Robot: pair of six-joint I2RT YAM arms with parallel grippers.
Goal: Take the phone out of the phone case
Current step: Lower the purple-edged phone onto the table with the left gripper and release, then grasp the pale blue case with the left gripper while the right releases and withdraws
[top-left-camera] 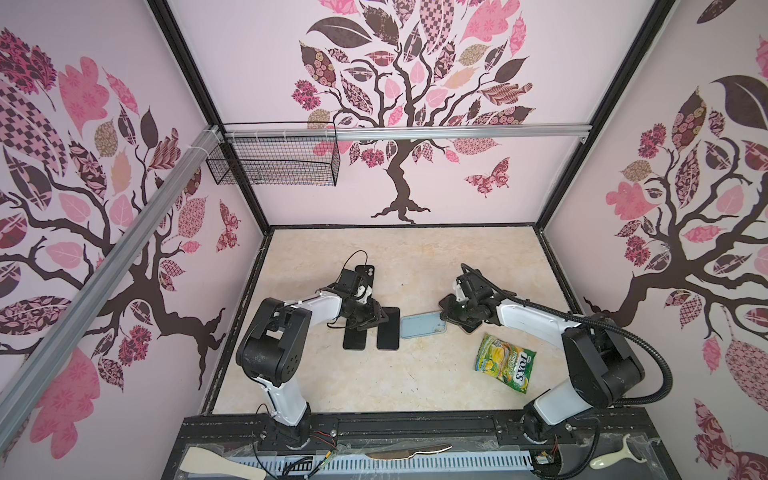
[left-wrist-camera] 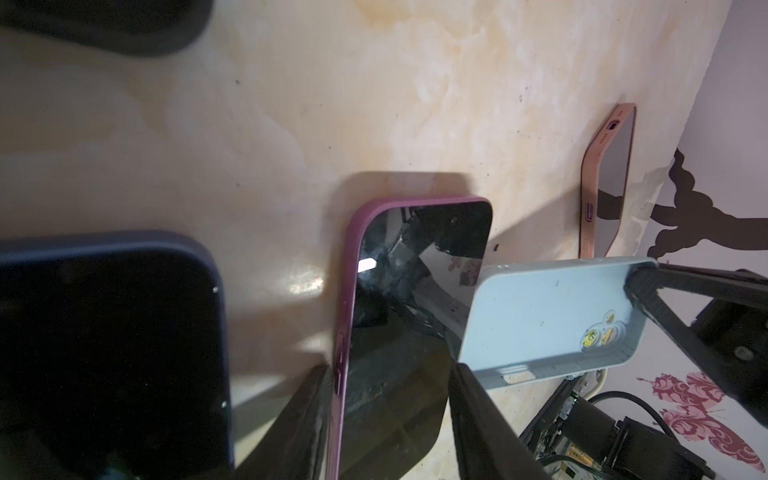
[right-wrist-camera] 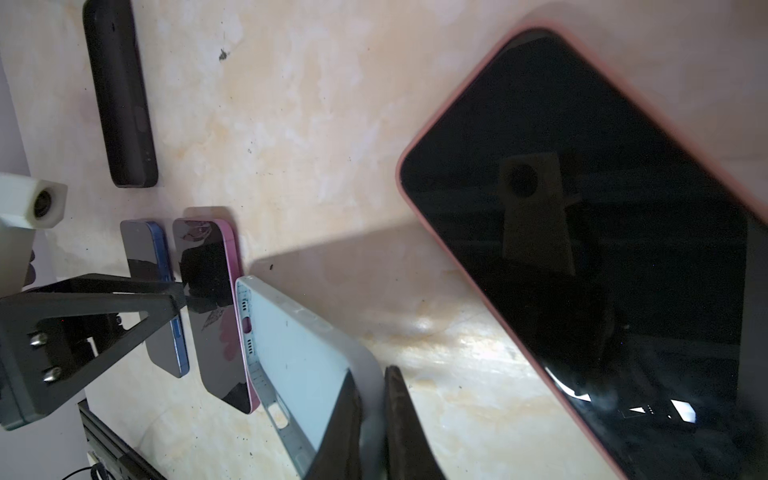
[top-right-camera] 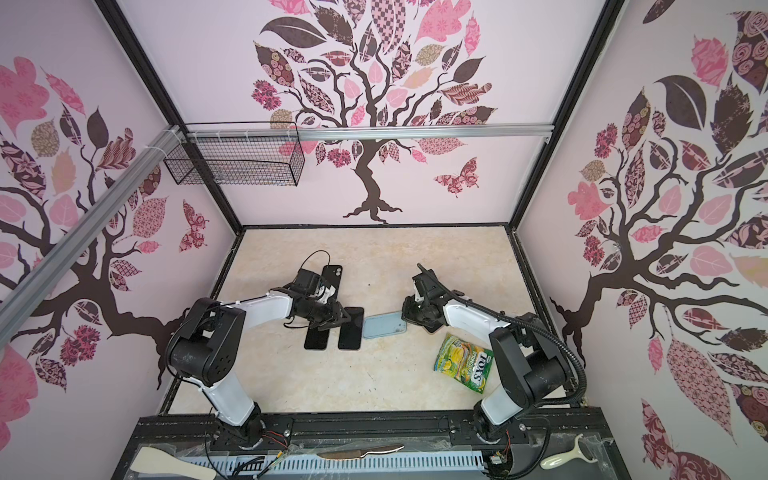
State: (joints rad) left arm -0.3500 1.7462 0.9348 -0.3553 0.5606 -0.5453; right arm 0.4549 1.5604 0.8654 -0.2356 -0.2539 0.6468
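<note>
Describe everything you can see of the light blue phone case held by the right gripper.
The light blue phone case is empty: a matte, rubbery-looking shell lying open side up, crosswise on the marble-look table. Its floor has a camera cutout near one corner; the far end wall has a port slot and small holes. The right gripper is shut on its rim at the camera end. The port end sits against or just beside a magenta-edged phone.

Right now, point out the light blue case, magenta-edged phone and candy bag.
light blue case (top-left-camera: 422, 326): in a top view, its inner floor.
magenta-edged phone (left-wrist-camera: 395, 332): left wrist view, its dark screen.
candy bag (top-left-camera: 505, 363): in a top view, its printed front.
</note>
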